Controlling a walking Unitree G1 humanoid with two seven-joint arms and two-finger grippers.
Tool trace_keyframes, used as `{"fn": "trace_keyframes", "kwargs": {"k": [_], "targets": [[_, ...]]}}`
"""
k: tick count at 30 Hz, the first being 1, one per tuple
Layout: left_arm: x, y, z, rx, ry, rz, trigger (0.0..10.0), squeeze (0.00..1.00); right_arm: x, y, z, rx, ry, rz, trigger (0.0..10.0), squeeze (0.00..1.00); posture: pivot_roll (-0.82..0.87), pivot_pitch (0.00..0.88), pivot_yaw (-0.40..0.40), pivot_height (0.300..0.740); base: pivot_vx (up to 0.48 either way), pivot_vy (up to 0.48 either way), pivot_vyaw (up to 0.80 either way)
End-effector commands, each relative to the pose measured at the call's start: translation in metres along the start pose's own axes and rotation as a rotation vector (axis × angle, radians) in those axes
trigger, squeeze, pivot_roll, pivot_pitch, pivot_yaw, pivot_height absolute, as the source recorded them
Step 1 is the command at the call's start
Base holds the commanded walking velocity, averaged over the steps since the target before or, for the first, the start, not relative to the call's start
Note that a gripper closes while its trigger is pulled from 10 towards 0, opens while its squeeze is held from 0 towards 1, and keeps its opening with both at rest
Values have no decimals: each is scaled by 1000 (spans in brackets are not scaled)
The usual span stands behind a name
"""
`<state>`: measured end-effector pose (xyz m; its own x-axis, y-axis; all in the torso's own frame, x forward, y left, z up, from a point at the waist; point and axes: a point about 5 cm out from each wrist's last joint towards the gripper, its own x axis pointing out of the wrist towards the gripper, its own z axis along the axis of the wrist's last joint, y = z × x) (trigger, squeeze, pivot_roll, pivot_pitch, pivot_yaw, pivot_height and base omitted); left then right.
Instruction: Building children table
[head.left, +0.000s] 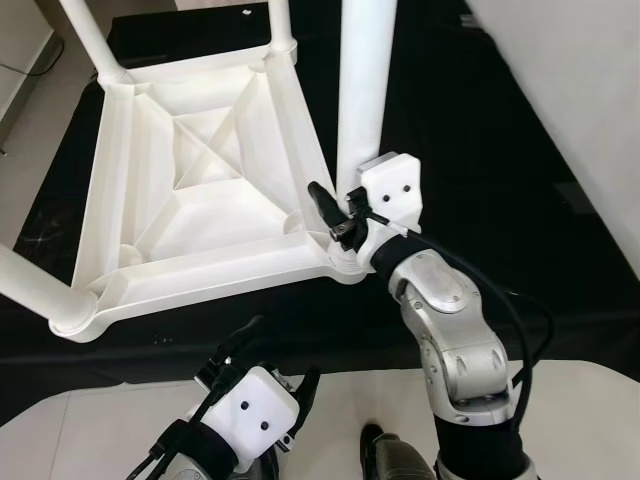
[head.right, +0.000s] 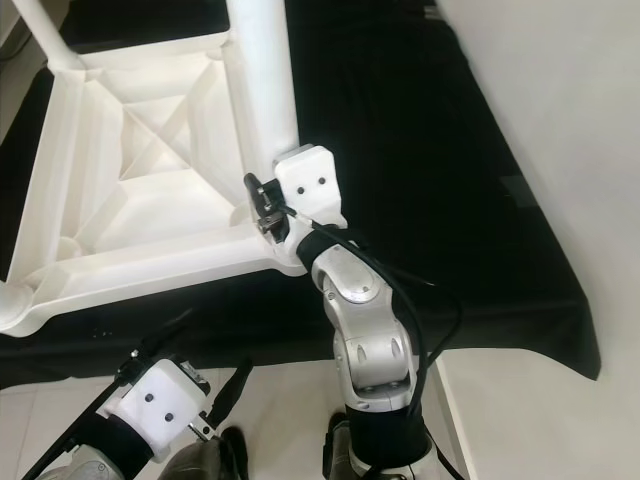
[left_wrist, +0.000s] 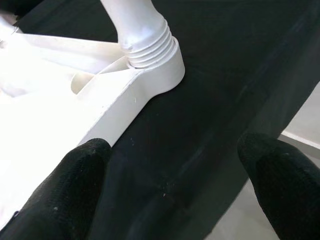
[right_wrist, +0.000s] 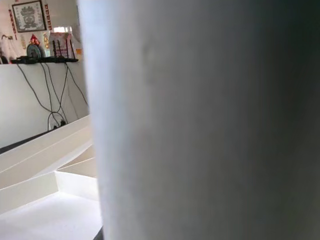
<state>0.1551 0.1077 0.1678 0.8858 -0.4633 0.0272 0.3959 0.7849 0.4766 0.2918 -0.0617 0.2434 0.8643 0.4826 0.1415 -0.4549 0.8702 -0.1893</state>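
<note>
A white plastic children's table (head.left: 200, 260) lies upside down on a black cloth (head.left: 470, 130), with legs standing in its corners. My right gripper (head.left: 340, 215) is at the near right corner, shut on the base of the upright white leg (head.left: 360, 80); one black finger (head.left: 322, 200) shows beside it. That leg (right_wrist: 200, 120) is pressed up close in the right wrist view. My left gripper (head.left: 275, 365) hangs low near the cloth's front edge, open and holding nothing. Its fingers (left_wrist: 75, 185) point at the near right corner socket, where a leg is screwed in.
The near left leg (head.left: 30, 285) sticks out toward the left. Two more legs (head.left: 90, 30) rise at the far corners. A white panel (head.left: 570, 90) slants along the right. Pale floor tiles (head.left: 90, 420) lie in front of the cloth.
</note>
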Motion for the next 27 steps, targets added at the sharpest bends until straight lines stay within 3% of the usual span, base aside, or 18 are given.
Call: {"fn": "trace_keyframes", "kwargs": {"k": [1,3,4,5,7,10,14,16,18,19,22,27], "targets": [[-1,-2,-6,-8,28,-1,10000,0,-2,6,-39,60,215,10,10000,0,-56,284,-1,740,0,0,0],[-1,-2,-6,-7,25,1,10000,0,-1,13,-32,85,179,39,10000,0,-57,281,-2,740,0,0,0],[-1,-2,-6,-8,24,1,10000,0,0,17,-25,92,143,83,10000,639,-56,281,-2,740,0,0,0],[0,-2,-6,-8,23,1,10000,0,2,19,-18,86,100,125,10000,1000,-57,281,-2,740,0,0,0],[0,-2,-6,-8,21,1,10000,0,6,21,-9,92,45,219,10000,1000,-57,280,-1,740,0,0,0],[0,-2,-6,-8,20,1,10000,0,8,20,-6,94,24,252,10000,1000,-57,280,-1,740,0,0,0],[1,-2,-5,-7,16,4,10000,0,16,13,4,66,-34,578,10000,1000,-51,279,-4,740,0,0,0],[0,-2,-5,-6,16,6,10000,0,17,7,5,35,-31,698,10000,988,-43,280,-8,740,0,0,0],[0,-2,-5,-6,15,7,10000,0,17,5,6,20,-29,738,10000,988,-43,280,-8,740,0,0,0],[0,-2,-5,-6,15,8,10000,0,16,1,6,-2,-21,838,10000,0,-36,282,-9,740,0,0,0],[-1,-2,-4,-6,17,8,10000,0,17,-7,5,0,4,991,10000,0,-27,286,-11,740,0,0,0],[-4,-3,-3,-6,20,8,10000,0,32,-15,8,47,-5,1064,10000,0,-6,291,-10,740,0,0,0]]}}
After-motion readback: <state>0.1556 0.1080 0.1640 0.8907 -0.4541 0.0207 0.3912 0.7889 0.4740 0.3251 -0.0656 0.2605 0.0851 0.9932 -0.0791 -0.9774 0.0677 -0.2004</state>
